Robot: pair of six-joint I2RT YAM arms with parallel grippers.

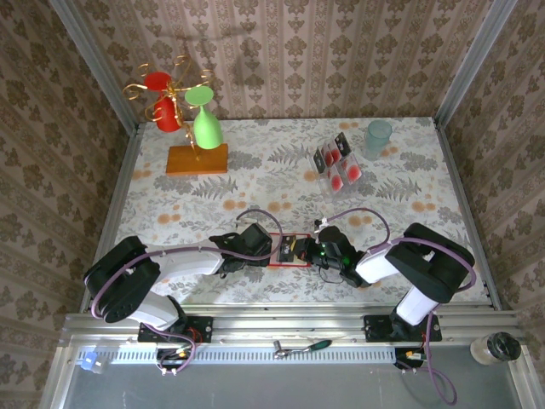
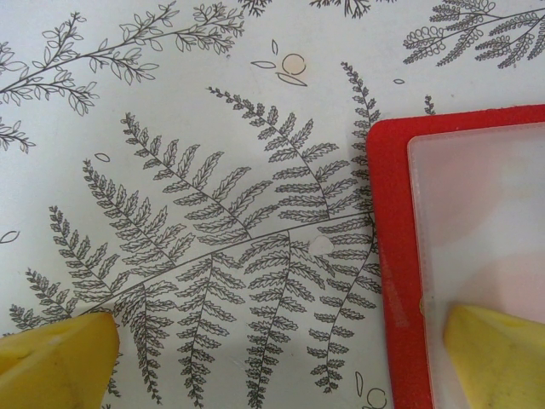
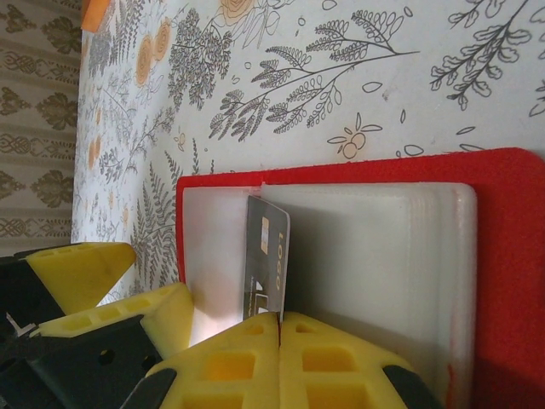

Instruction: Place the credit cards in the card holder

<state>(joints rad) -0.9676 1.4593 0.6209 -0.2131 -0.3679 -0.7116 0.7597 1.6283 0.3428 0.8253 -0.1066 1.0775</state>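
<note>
Insertion step: pinching one card (image 3: 266, 256) edge-on in right gripper (image 3: 279, 341), at pale pocket (image 3: 375, 256) of holder (image 3: 511, 256) lying flat on table (image 1: 409, 183). Straddling holder edge with left gripper (image 2: 277, 358), spread wide. Next, likely: slide card in, release

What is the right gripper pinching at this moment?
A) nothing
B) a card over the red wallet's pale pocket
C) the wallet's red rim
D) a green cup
B: the right gripper is shut on a credit card, held on edge against the card holder's pale pocket.
</note>
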